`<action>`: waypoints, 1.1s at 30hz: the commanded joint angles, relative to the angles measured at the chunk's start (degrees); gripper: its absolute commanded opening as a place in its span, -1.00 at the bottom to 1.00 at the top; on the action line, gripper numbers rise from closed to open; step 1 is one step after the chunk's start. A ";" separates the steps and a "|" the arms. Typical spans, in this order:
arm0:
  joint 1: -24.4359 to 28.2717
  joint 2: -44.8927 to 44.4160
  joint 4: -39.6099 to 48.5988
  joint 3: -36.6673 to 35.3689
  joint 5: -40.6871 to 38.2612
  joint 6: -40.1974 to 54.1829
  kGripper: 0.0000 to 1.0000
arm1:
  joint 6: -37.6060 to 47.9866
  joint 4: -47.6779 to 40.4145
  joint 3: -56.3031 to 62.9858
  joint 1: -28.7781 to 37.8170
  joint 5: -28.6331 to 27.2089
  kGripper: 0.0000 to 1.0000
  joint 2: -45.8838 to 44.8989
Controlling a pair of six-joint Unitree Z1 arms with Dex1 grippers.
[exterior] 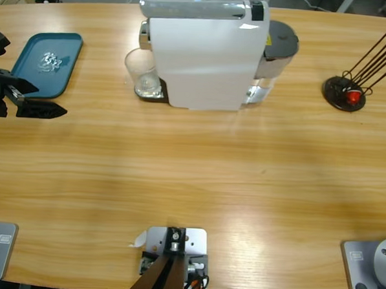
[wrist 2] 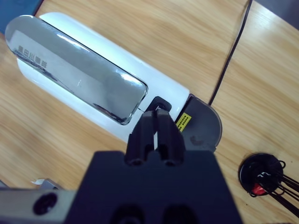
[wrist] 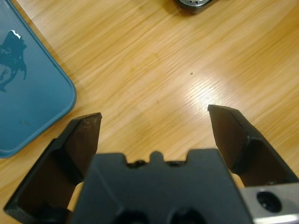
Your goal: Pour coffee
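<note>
A white coffee machine (exterior: 204,61) with a chrome top stands at the back middle of the table. On its drip tray, at the machine's left end, is a clear glass tumbler (exterior: 141,74); I see no coffee in it. My left gripper (exterior: 51,101) hovers open and empty over bare wood beside a teal tray, well left of the glass. In the left wrist view the left gripper (wrist: 154,115) has its jaws spread wide. My right gripper (wrist 2: 155,114) is shut, looking down on the machine (wrist 2: 93,79) with its tips over a black button (wrist 2: 162,103). It does not show in the high view.
The teal tray (exterior: 45,62) at the back left holds a crumpled silvery scrap (exterior: 52,61). A black round stand (exterior: 343,94) with dark rods and a red capsule sits at the back right. The machine's grey tank lid (wrist 2: 203,126) is at its right end, and a black cable (wrist 2: 231,51) runs back from there.
</note>
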 commanded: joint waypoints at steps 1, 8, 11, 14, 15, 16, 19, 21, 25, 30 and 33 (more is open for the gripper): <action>0.16 0.88 0.72 1.67 0.55 -1.25 1.00 | -0.22 0.46 0.27 -0.91 1.88 -1.00 3.32; 0.16 0.99 0.67 1.65 0.55 -1.28 1.00 | -0.22 0.40 0.59 -1.17 1.09 -1.00 3.50; 0.16 1.06 0.63 1.67 0.57 -1.32 1.00 | -0.22 0.37 0.55 -2.00 0.91 -1.00 3.53; 0.16 1.06 0.65 1.67 0.57 -1.37 1.00 | -0.31 0.28 0.76 -2.23 0.91 -1.00 3.81; 0.16 1.06 0.69 1.67 0.57 -1.37 1.00 | -0.31 0.21 0.82 -2.23 0.91 -1.00 3.94; 0.16 1.06 0.65 1.67 0.59 -1.37 1.00 | -0.34 0.10 0.85 -2.23 1.00 -1.00 4.08; 0.16 1.15 0.65 1.67 0.59 -1.37 1.00 | -0.39 0.05 0.85 -2.11 1.28 -1.00 4.30; 0.16 1.32 0.63 1.67 0.64 -1.37 1.00 | -0.41 0.09 0.96 -1.86 1.44 -1.00 4.37; 0.16 1.76 0.53 1.67 0.55 -1.37 1.00 | -0.61 0.00 1.61 -1.53 1.23 -1.00 4.46; 0.16 1.90 0.48 1.67 0.60 -1.37 1.00 | -0.66 -0.16 1.55 -1.53 1.44 -1.00 4.71; 0.16 2.08 0.46 1.63 0.55 -1.37 1.00 | -0.75 -0.16 1.64 -1.44 1.48 -1.00 4.92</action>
